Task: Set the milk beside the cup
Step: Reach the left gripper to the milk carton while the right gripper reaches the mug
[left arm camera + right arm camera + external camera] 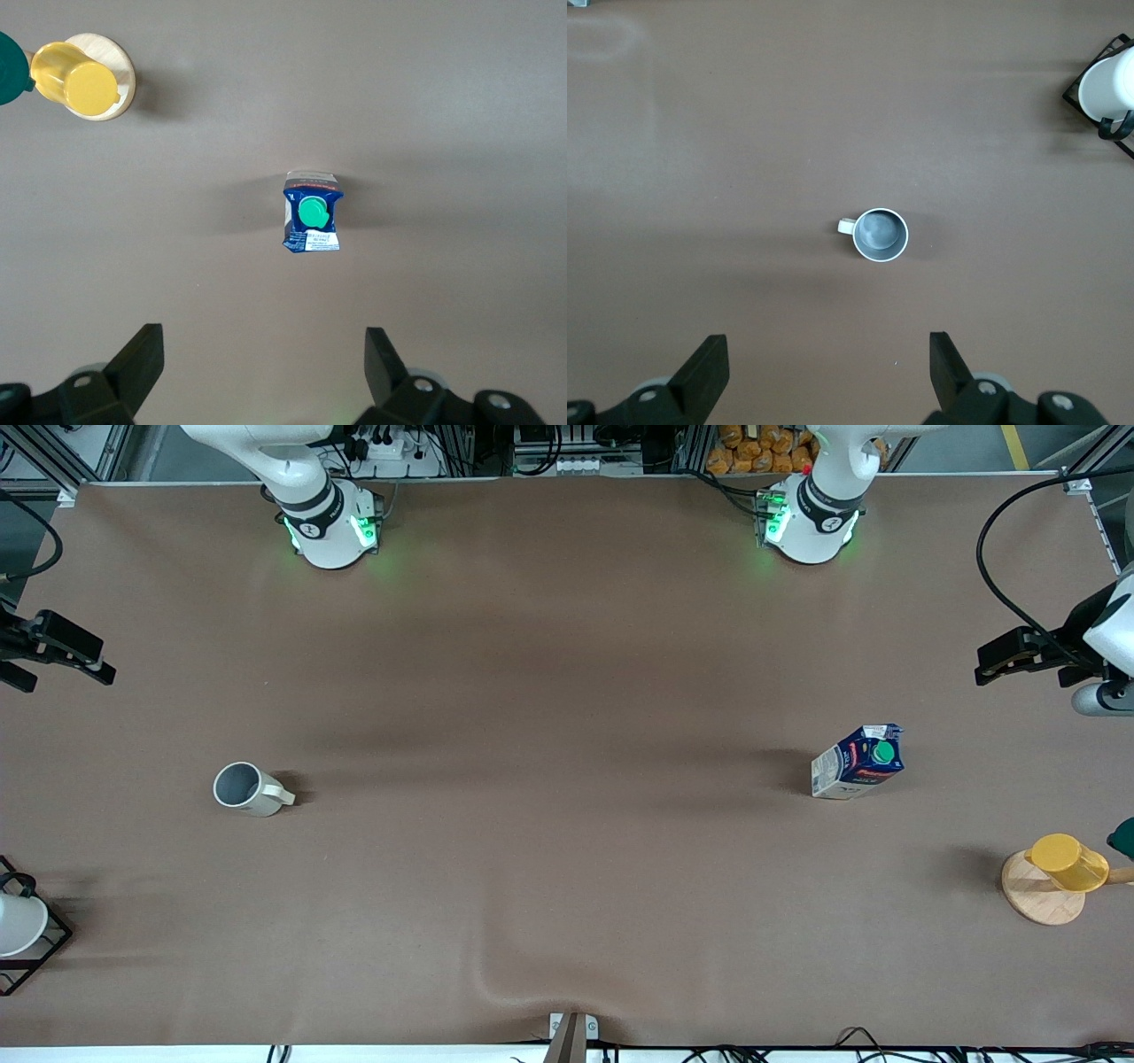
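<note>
The milk [858,762], a dark blue and white carton with a green cap, stands upright on the brown table toward the left arm's end. It also shows in the left wrist view [312,221]. The cup [246,789], off-white with a grey inside, stands toward the right arm's end, well apart from the milk, and also shows in the right wrist view [879,235]. My left gripper [1019,669] [263,359] is open and empty, up in the air at its end of the table. My right gripper [66,669] [828,363] is open and empty at the other end.
A yellow cup [1067,862] [84,84] on a round wooden base [1036,903] stands nearer the front camera than the milk. A dark green object [1123,837] lies beside it. A white cup [18,926] [1107,88] in a black wire frame stands at the right arm's end.
</note>
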